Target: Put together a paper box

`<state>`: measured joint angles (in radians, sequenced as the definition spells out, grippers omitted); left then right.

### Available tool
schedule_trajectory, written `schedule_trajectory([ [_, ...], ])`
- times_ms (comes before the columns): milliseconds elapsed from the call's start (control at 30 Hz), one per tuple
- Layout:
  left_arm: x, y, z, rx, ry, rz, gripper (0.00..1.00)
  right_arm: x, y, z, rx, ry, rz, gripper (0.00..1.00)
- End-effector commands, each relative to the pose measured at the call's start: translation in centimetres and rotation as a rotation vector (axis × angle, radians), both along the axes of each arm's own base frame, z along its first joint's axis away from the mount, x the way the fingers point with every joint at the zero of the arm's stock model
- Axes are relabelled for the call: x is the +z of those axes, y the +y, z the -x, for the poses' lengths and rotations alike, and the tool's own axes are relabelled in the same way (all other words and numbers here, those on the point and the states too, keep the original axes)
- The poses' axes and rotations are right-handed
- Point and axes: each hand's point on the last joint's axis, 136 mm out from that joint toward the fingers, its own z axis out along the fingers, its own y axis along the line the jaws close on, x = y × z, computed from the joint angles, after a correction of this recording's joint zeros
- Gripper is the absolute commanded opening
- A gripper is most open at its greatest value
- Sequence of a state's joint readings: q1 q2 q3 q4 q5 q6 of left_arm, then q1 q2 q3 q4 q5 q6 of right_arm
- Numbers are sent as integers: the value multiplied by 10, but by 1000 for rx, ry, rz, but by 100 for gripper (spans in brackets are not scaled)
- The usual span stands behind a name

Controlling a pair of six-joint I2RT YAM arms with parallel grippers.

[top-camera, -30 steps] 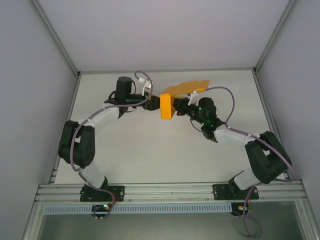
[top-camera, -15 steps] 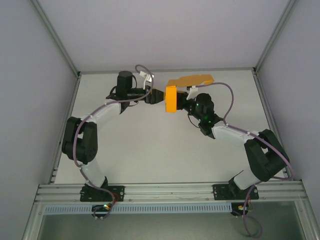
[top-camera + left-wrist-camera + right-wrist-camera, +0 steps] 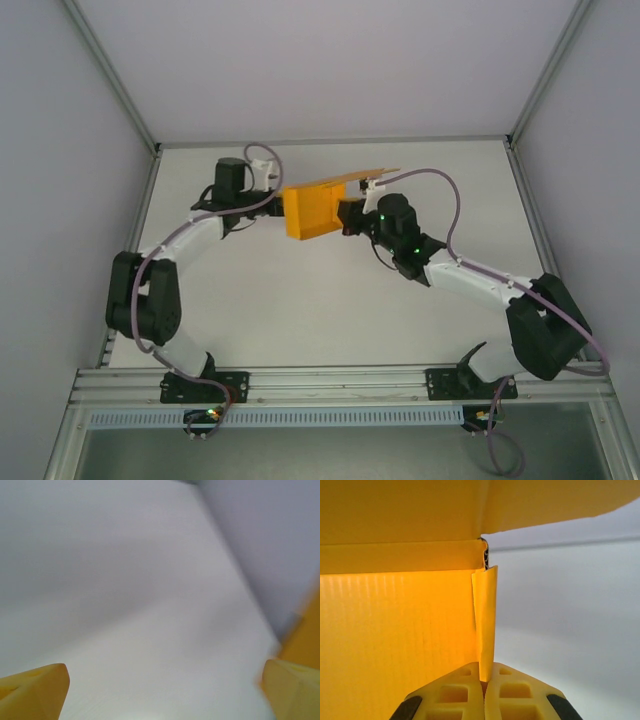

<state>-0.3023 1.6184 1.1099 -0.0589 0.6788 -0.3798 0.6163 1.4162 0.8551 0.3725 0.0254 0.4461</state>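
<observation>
Card of bright orange made up the paper box (image 3: 308,212). From above it sat half folded between both arms, at the far part of the table (image 3: 300,320), with one long flap sticking out to the right. In the left wrist view, the left gripper (image 3: 165,695) was wide open and held nothing, with an orange blur at the right edge. In the right wrist view, the right gripper (image 3: 484,687) was pinched shut on a thin strip of the box's ribbed wall.

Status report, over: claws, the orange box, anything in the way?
Left claw open, beside the paper box. Right claw shut on its thin side flap. Nothing seen in the way.
</observation>
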Motion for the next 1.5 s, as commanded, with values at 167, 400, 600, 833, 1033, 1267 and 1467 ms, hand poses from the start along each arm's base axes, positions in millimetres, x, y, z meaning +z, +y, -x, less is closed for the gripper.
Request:
schedule_trajectory([
  [167, -67, 149, 16, 481, 164, -613, 100, -85, -62, 22, -294, 307, 326, 0],
  [400, -58, 156, 22, 523, 136, -569, 100, -147, -65, 39, -363, 504, 488, 1],
  [600, -50, 145, 25, 481, 98, -506, 100, -174, -58, 43, -377, 568, 544, 6],
  [833, -42, 133, 27, 428, 63, -463, 100, -164, -52, 44, -370, 547, 551, 36],
  [1033, -29, 113, 25, 338, -1, -435, 100, -134, -48, 44, -339, 476, 493, 50],
  [1267, -28, 99, 26, 284, -26, -433, 100, -139, -52, 40, -319, 491, 481, 52],
  [1467, -34, 98, 29, 279, -17, -447, 100, -166, -52, 35, -285, 576, 442, 50],
])
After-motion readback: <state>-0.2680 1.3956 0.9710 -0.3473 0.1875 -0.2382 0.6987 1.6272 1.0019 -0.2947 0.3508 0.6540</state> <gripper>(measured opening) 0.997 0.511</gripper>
